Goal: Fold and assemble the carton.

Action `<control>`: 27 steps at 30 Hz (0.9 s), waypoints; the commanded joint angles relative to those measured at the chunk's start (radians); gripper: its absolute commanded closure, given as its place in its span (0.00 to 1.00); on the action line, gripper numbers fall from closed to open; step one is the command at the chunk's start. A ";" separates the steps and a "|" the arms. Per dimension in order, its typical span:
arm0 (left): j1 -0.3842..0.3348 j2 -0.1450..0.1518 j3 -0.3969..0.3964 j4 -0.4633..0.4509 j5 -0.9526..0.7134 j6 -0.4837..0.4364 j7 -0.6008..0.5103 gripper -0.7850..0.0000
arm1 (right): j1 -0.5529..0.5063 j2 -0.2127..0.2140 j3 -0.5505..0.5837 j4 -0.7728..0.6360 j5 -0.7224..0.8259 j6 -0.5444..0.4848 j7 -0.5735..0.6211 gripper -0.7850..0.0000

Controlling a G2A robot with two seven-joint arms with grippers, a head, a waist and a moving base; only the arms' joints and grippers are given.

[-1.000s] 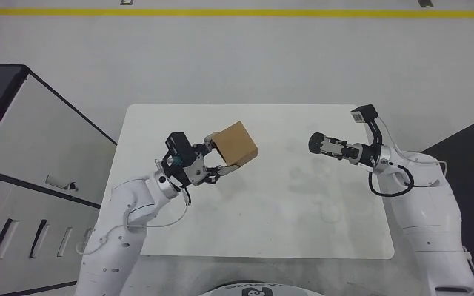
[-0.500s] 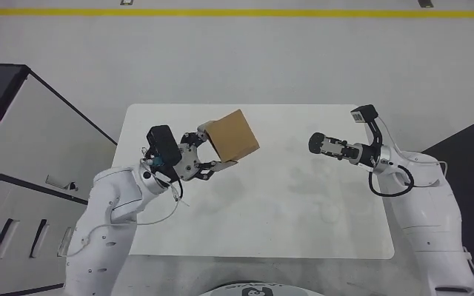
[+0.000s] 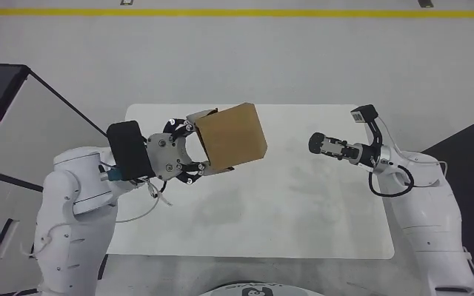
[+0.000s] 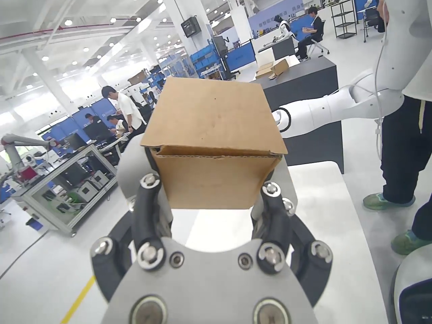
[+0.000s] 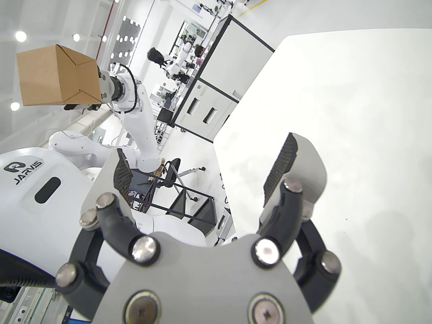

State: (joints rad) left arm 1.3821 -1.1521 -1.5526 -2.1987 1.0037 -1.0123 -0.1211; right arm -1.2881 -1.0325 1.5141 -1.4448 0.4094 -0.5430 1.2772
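Note:
A brown carton [image 3: 231, 135], folded into a closed box, is held high above the left part of the white table [image 3: 296, 214]. My left gripper [image 3: 201, 145] is shut on the carton, one finger on each side. In the left wrist view the carton [image 4: 212, 136] sits between the two fingers [image 4: 148, 183] with its closed end toward the camera. My right gripper [image 3: 316, 143] hovers over the table's right side, apart from the carton. In the right wrist view my right gripper [image 5: 206, 166] stands open with nothing between its fingers, and the carton [image 5: 57, 75] shows far off with folded flaps on its end.
A grey cabinet [image 3: 37, 140] stands left of the table. A person [image 4: 405, 156] stands beside the table's far corner in the left wrist view. The tabletop carries nothing else.
My left arm has lifted the carton up toward the camera and drawn back to the left, keeping its hold. The right arm has not moved.

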 commanded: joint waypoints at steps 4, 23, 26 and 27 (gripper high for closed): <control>0.000 0.000 0.000 0.000 0.000 0.000 0.000 1.00 | 0.000 0.000 0.000 0.000 0.000 0.000 0.000 0.00; -0.438 0.022 0.343 0.107 -0.223 0.000 -0.135 1.00 | 0.000 0.000 0.000 0.000 0.000 0.000 0.000 0.00; -0.449 0.023 0.342 0.128 -0.260 0.013 -0.127 1.00 | 0.000 0.000 0.000 0.000 0.000 0.000 0.000 0.00; -0.450 0.023 0.341 0.133 -0.274 0.017 -0.118 1.00 | 0.000 0.000 0.000 0.000 0.000 0.000 0.000 0.00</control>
State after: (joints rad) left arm 0.9329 -1.1296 -1.2102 -2.0707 0.7437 -1.0000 -0.2473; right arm -1.2881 -1.0325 1.5141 -1.4448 0.4094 -0.5430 1.2772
